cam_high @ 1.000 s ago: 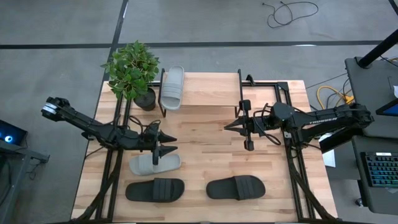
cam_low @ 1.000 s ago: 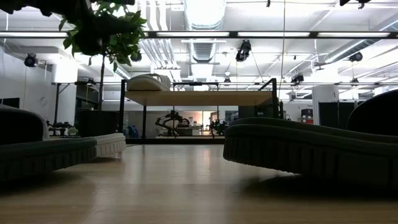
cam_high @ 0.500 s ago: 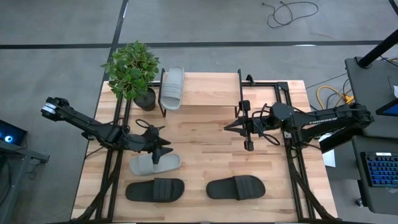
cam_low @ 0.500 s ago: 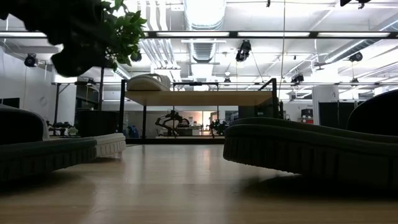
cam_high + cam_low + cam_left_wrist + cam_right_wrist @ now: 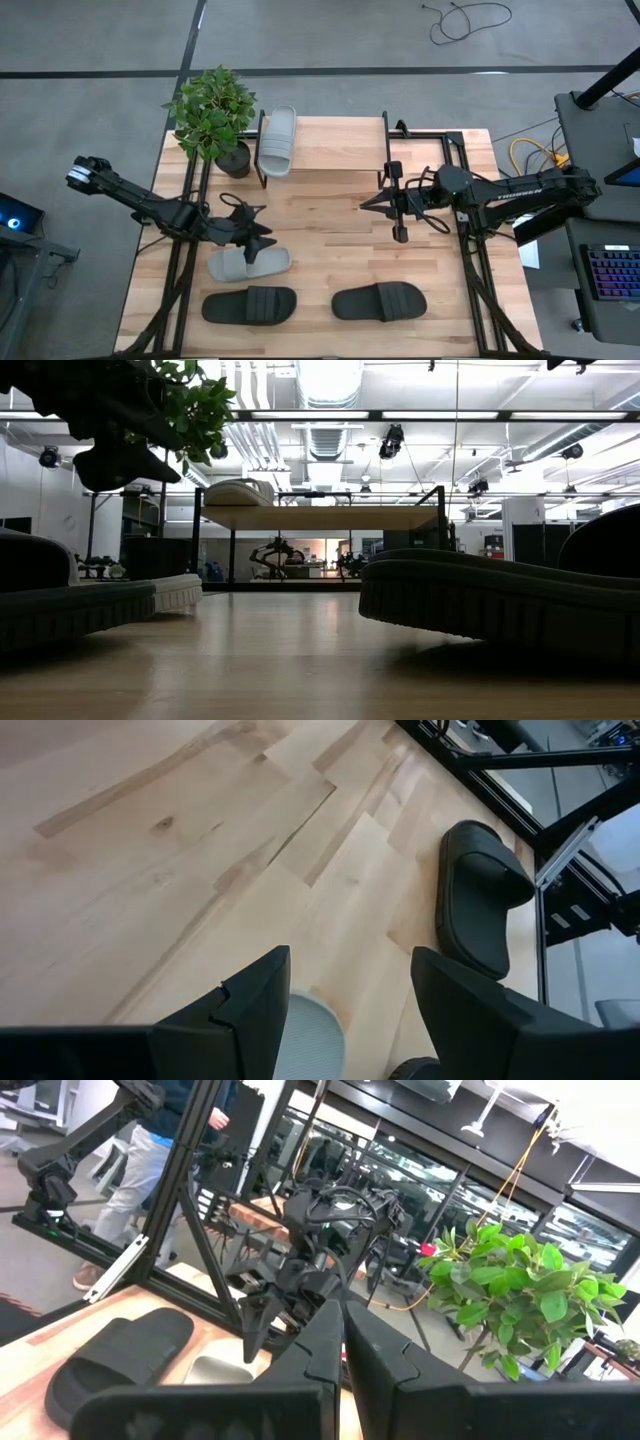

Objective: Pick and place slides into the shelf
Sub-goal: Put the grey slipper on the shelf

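Observation:
One light grey slide (image 5: 277, 140) lies on the top board of the shelf (image 5: 330, 145), at its left end; the low view shows that slide (image 5: 238, 492) on the board (image 5: 320, 517). The second grey slide (image 5: 248, 263) rests sole-down on the table, near the left. My left gripper (image 5: 262, 243) hovers open just above its far end, with the grey heel (image 5: 312, 1042) showing between the fingers in the left wrist view. Two black slides (image 5: 250, 305) (image 5: 380, 300) lie along the near edge. My right gripper (image 5: 368, 203) is shut and waits mid-table, pointing left.
A potted plant (image 5: 212, 115) stands at the far left corner beside the shelf. Bare tabletop lies between the two arms and in front of the shelf. A person (image 5: 150, 1160) stands beyond the table in the right wrist view.
My left gripper has turned at the wrist and dipped a little over the grey slide on the table, coming into the low view at top left. It has stayed open. The slides have not moved.

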{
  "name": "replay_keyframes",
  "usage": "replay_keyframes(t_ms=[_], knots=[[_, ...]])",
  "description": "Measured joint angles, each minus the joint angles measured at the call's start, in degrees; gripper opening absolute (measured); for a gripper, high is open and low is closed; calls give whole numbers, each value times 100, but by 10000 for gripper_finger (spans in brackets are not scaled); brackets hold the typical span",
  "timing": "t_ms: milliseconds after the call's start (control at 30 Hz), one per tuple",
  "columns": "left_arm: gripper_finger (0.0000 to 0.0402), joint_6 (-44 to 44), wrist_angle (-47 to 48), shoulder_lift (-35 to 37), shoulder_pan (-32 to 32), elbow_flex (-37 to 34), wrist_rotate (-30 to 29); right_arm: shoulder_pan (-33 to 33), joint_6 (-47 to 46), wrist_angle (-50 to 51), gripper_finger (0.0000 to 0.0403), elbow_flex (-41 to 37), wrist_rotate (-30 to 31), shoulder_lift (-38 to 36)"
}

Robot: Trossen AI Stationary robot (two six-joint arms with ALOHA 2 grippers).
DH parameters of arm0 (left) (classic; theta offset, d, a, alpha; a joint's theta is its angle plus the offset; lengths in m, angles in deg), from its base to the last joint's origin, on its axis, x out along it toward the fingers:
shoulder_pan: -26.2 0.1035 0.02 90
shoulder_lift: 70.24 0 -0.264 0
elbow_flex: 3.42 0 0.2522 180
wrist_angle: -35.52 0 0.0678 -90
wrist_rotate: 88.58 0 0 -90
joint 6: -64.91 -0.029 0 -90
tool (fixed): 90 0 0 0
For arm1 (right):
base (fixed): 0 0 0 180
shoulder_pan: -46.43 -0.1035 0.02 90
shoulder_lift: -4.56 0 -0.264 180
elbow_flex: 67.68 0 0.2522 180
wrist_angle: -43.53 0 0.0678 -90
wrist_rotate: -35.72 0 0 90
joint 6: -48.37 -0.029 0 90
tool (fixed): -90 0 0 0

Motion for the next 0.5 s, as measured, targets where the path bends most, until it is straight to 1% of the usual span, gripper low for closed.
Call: replay_keyframes(t_ms=[100,167,233,300,367,433,500], knots=[[196,-464,-169,13,0,38,25,0,0,0,9,0,0,2],[196,-1080,-760,13,-2,80,39,0,0,0,9,0,0,0],[196,-2083,-1635,8,-8,92,226,0,0,-3,9,0,1,2],[196,-3173,-2579,-87,-67,98,608,-1,0,-3,9,0,1,2],[196,-4006,-3272,-235,-222,103,927,1,-1,0,9,0,0,2],[196,-4606,-3468,-391,-452,180,1024,1,-2,4,9,0,2,2],[196,-4931,-3201,-534,-708,347,851,1,-1,26,9,1,1,1]])
